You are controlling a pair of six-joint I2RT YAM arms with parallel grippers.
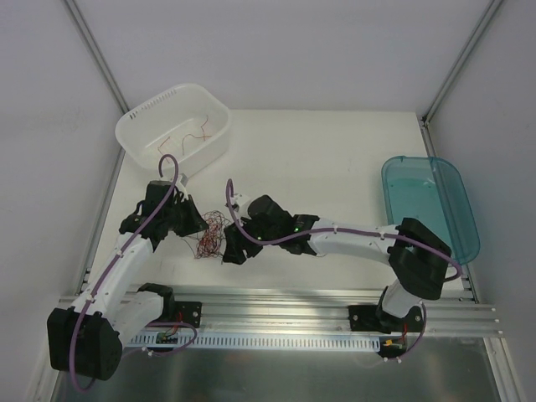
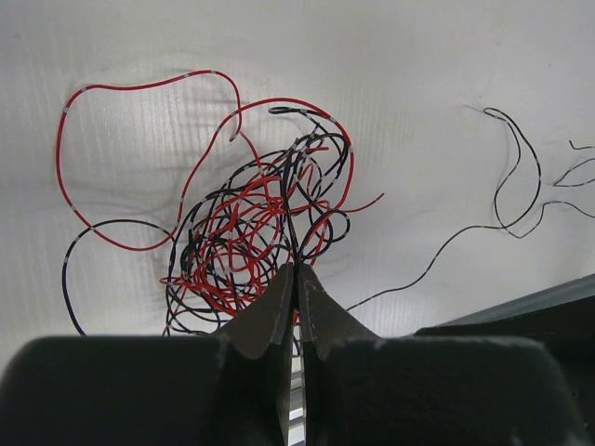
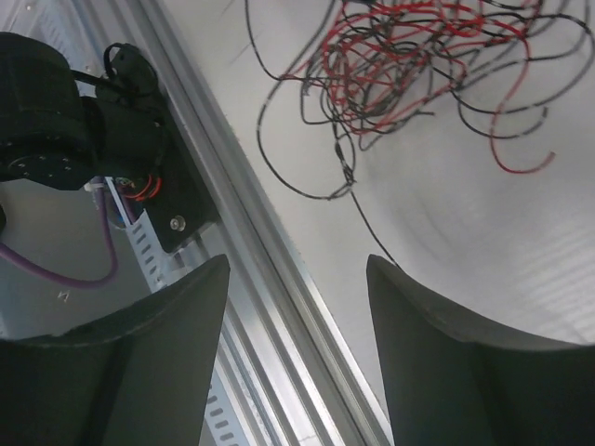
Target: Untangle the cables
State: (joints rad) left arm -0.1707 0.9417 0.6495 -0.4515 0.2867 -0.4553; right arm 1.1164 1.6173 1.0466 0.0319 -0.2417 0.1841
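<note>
The left gripper (image 2: pixel 296 269) has its two dark fingers pressed flat together, and a single black strand runs straight down into the pinch, so it appears to be clamped on one wire at the near edge of the heap. The right gripper (image 3: pixel 297 265) stands with its fingers wide apart and nothing between them. It hangs over the table, clear of the ribbed aluminium rail (image 3: pixel 246 190), just short of the heap.

The thin red and black cables (image 2: pixel 242 242) lie in a loose, curly knot on the white table between the two grippers, with big red loops sprung outward on one side. A lone black wire (image 2: pixel 511 195) lies apart from the knot, and one black tail trails from the heap toward the right gripper.

These wires look almost weightless and springy. A tug on one will likely drag the whole knot, not slide it free, and a strand this fine can slip out of a flat pinch. The best holds seem to be a free end or an outer loop, with the other gripper pinning the mass.

Farther off, a white perforated plastic basket (image 1: pixel 197 159) holds a few red strands, and a translucent blue plastic tub (image 1: pixel 452 218) sits at the right.
</note>
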